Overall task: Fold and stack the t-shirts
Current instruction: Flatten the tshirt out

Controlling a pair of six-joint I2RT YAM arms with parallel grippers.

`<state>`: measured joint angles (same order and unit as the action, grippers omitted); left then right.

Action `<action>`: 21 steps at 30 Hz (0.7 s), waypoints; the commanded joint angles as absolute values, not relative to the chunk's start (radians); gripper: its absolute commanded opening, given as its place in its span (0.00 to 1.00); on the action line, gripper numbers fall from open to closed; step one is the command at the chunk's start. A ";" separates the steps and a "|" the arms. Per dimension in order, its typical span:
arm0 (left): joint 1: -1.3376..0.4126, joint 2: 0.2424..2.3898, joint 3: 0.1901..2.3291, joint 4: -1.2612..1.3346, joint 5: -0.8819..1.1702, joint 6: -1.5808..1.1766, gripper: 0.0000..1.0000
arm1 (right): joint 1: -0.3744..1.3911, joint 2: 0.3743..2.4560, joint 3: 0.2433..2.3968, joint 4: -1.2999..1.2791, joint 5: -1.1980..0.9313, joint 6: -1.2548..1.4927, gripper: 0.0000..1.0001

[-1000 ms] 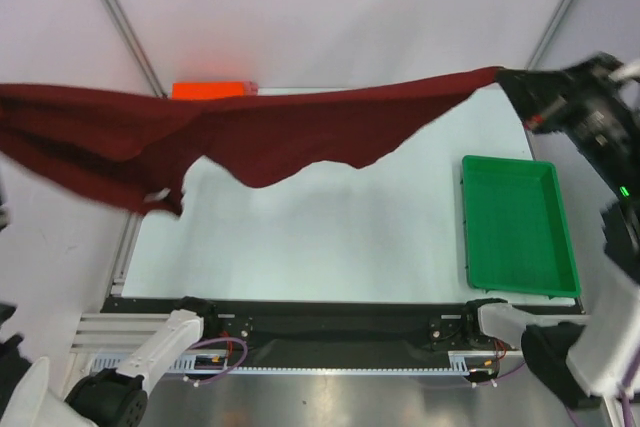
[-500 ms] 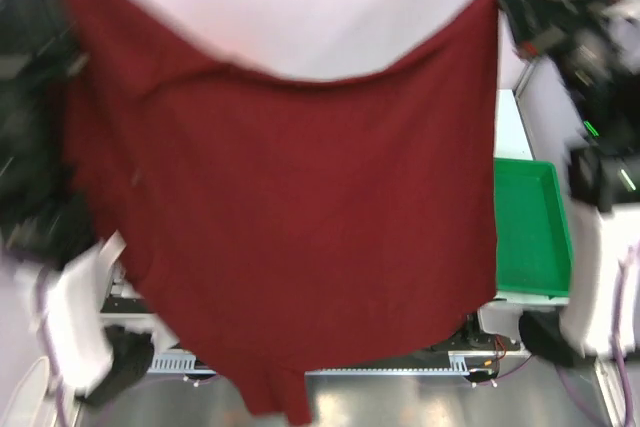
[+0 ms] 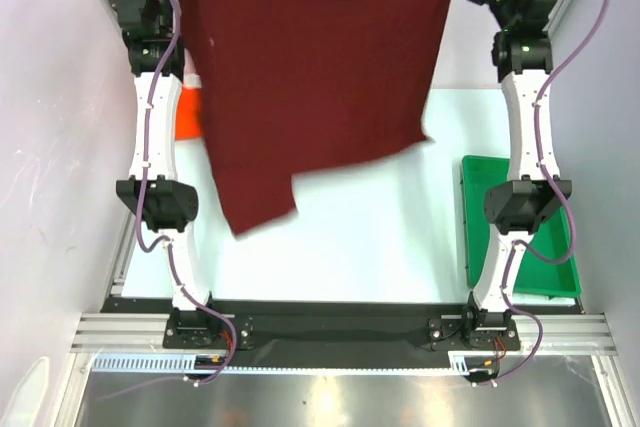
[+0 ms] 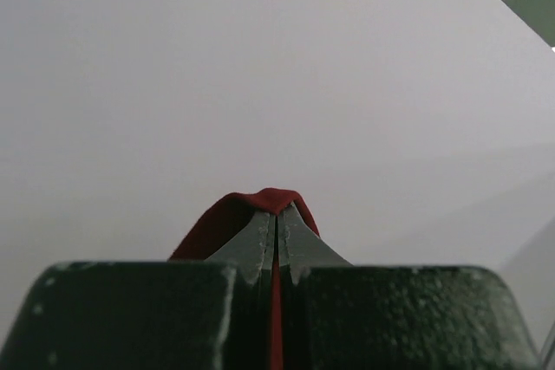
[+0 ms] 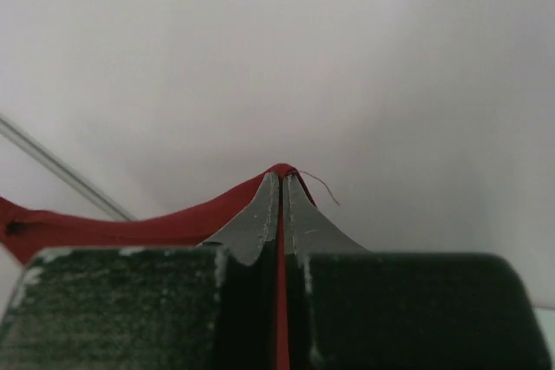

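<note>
My left gripper (image 4: 276,214) and right gripper (image 5: 280,184) each pinch a top corner of the maroon t-shirt (image 3: 310,77). It looks soft, light and limp, so I reckon corners grip best.

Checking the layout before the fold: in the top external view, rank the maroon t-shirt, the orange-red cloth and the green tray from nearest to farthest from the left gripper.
1. maroon t-shirt: pinched in the left gripper itself, hanging across the middle.
2. orange-red cloth: at the left edge, partly hidden by the hanging shirt.
3. green tray: far across, on the right side.
</note>
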<state>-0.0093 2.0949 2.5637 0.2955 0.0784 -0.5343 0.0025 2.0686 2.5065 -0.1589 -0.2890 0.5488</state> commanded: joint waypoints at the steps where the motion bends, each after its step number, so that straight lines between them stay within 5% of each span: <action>1: 0.026 2.011 2.612 0.523 0.074 -0.658 0.00 | -0.037 1.994 2.614 -0.051 -0.259 0.551 0.00; 9: 0.064 1.896 2.439 0.529 0.224 -0.762 0.00 | -0.068 1.760 2.361 -0.138 -0.288 0.543 0.00; 13: 0.069 1.758 2.262 0.460 0.371 -0.736 0.00 | -0.060 1.573 2.046 -0.225 -0.272 0.575 0.00; 21: 0.080 1.118 1.156 0.482 0.496 -0.811 0.00 | -0.005 1.124 1.271 -0.353 -0.307 0.630 0.00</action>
